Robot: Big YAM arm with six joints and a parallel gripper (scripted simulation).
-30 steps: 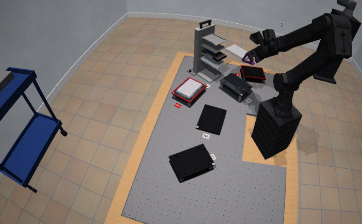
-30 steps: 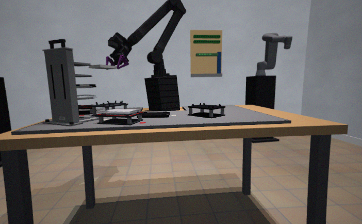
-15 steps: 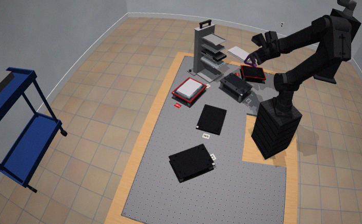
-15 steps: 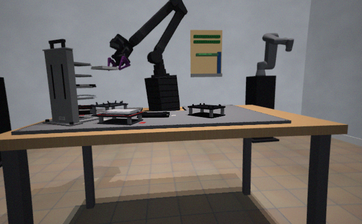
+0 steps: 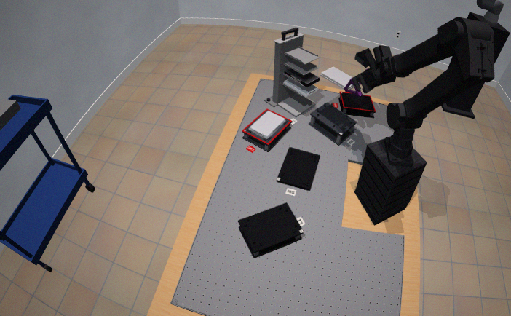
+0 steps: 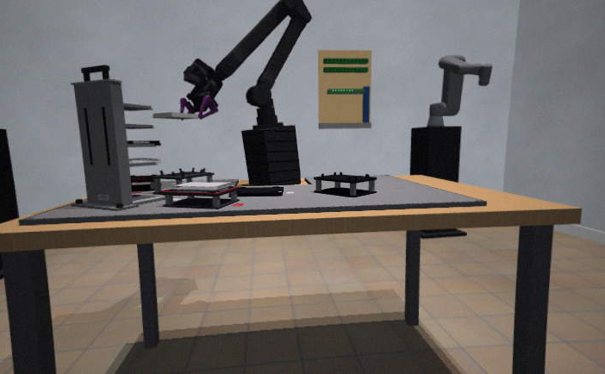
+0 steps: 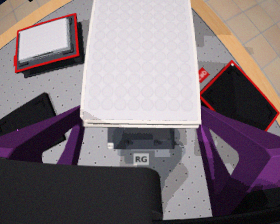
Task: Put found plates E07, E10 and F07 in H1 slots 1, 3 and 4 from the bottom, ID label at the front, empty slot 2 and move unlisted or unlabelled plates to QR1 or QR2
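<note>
Plate (image 7: 140, 52) in my gripper (image 7: 140, 112), fingers wide across its short near end; I judge it light, rigid, slick-sided, so keep it level.

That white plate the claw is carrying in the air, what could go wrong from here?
1. The flat white plate is pinched by the purple claw only at its near end, with most of it cantilevered outward; it could sag or slip.
2. It hangs close to the grey plate hotel, so a swing might clip a shelf.
3. The red-framed empty nest lies below; a tilted plate could land on the locators.
</note>
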